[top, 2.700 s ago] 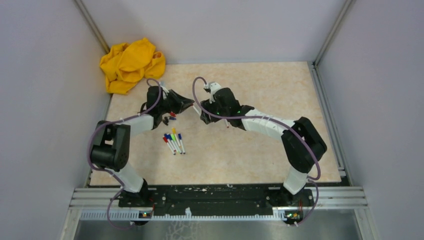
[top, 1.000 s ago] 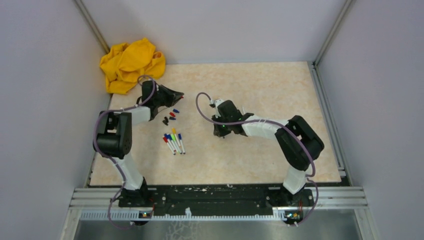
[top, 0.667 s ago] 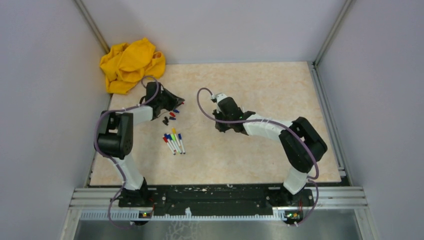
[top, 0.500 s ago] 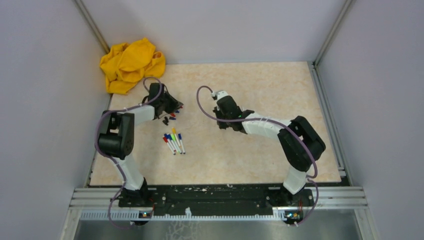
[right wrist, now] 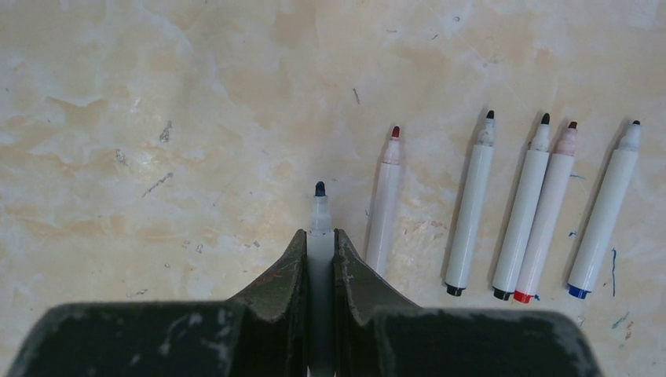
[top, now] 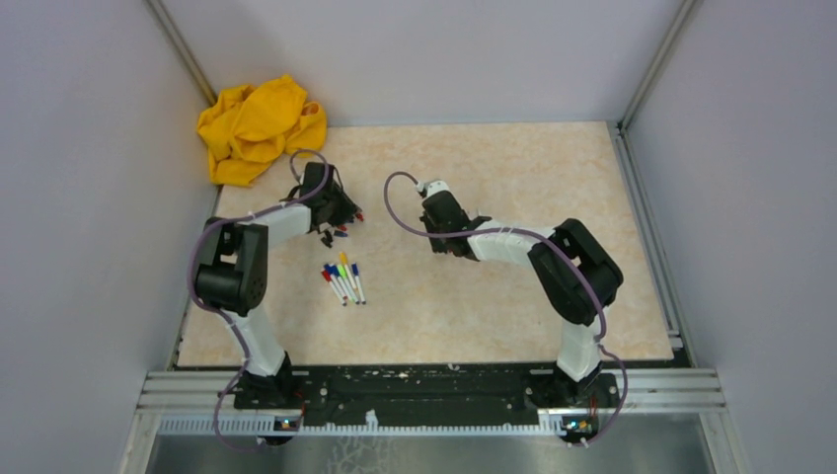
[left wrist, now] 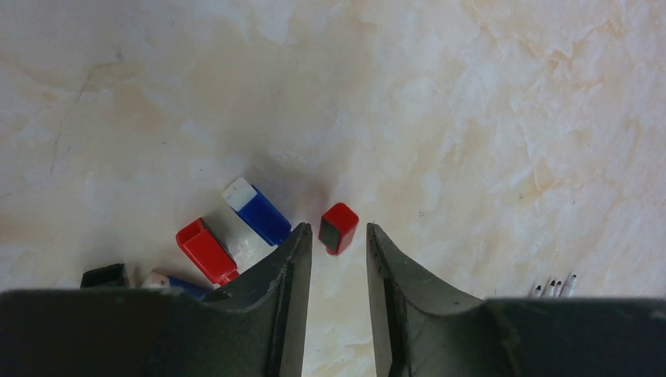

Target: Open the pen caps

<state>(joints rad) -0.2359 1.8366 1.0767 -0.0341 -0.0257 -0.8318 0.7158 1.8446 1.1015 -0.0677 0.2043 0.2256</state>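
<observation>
Now a red cap (left wrist: 339,228) is seen loose on the table (left wrist: 487,118) just ahead of the narrowly parted, empty left gripper (top: 343,210), w/ a marker (right wrist: 319,210) clamped in the right gripper (right wrist: 320,239); caps are judged light, stiff, slick & best pinched across flat sides.

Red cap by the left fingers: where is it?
Left wrist view: the red cap sits in the gap between the tips of the left fingers, the blue cap just to its left.

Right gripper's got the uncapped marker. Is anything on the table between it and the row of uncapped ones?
Nothing visible. Only bare table separates the held marker, clamped in the right gripper, from the red-tipped marker at the row's near end.
</observation>
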